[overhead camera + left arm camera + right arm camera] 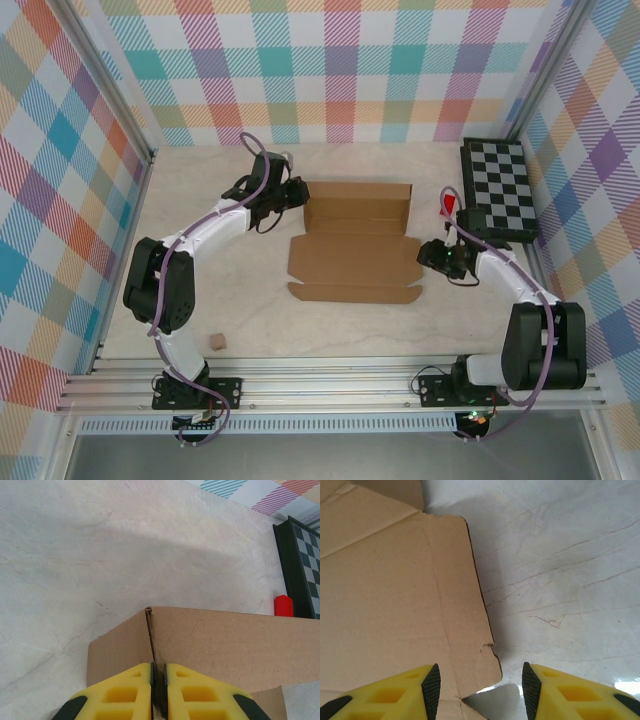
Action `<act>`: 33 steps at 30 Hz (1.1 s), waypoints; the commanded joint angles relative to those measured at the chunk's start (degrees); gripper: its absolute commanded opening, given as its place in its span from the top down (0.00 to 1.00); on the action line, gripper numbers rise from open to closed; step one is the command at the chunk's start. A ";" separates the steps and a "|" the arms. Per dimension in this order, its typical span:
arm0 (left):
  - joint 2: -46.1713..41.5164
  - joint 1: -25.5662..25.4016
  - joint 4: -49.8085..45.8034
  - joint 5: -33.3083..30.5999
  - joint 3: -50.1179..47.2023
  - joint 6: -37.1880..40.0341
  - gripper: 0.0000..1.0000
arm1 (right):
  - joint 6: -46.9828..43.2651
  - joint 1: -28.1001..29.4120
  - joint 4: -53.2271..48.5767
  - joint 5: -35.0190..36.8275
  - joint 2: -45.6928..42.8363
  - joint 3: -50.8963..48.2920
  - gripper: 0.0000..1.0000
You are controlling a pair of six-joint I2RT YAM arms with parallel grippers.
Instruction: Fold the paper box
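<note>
The paper box [355, 262] is a brown cardboard sheet lying mid-table, its back part [358, 203] folded up into a wall. My left gripper [299, 192] is at the left end of that wall. In the left wrist view its yellow fingers [186, 687] are nearly shut over the box's [225, 645] upright corner edge. My right gripper [426, 252] sits at the sheet's right edge. It [481, 690] is open, and the torn corner of the flat cardboard [395, 595] lies below the jaws, clear of both pads.
A black-and-white checkered board [498, 188] lies at the back right, with a small red piece [449, 203] beside it. A tiny tan cube [216, 342] sits near the front left. Plaid walls enclose the table on three sides.
</note>
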 commanded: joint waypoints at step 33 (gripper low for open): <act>1.40 -0.49 -7.45 -1.37 -3.81 -0.52 0.87 | 1.40 1.94 13.22 -13.03 5.50 -5.22 0.79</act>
